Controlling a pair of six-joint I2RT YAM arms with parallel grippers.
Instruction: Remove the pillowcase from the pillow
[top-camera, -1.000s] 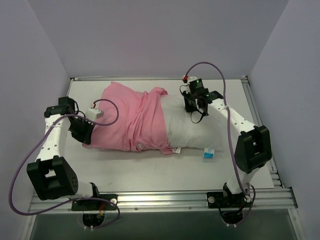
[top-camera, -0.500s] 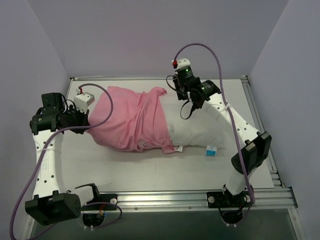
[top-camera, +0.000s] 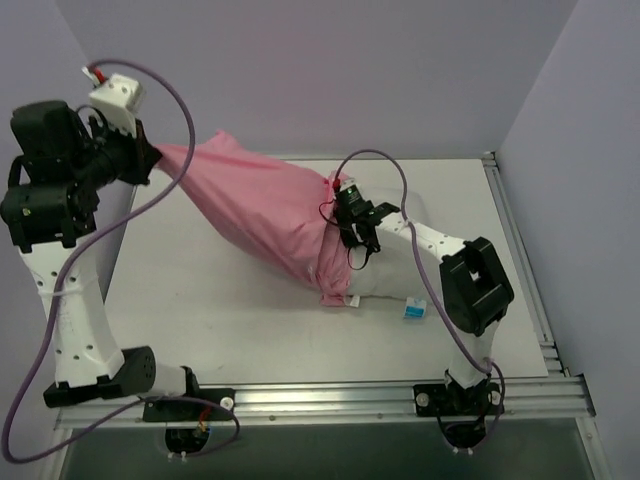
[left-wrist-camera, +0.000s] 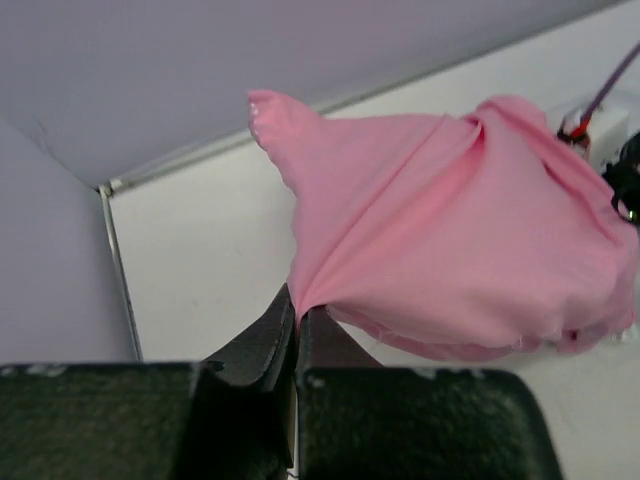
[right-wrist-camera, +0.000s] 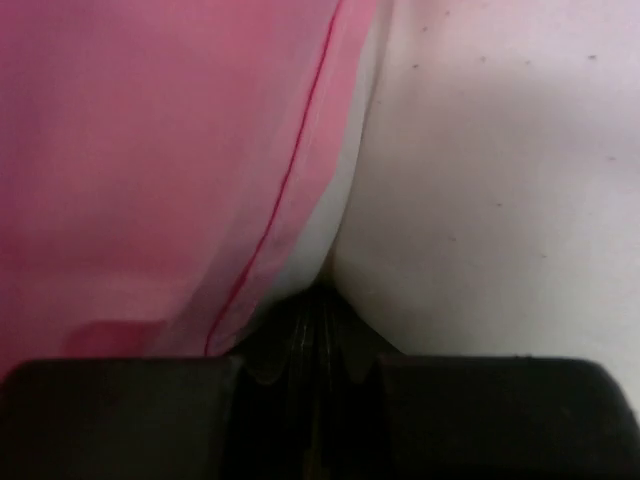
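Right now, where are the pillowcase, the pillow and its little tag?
pillowcase (top-camera: 260, 205): top view, its stretched middle.
pillow (top-camera: 385, 278): top view, bare white end.
tag (top-camera: 416, 308): top view, its blue face.

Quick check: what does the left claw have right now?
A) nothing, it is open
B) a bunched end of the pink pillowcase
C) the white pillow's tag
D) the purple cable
B: in the left wrist view the left claw is shut on a gathered end of the pink pillowcase, which stretches away from it above the table.
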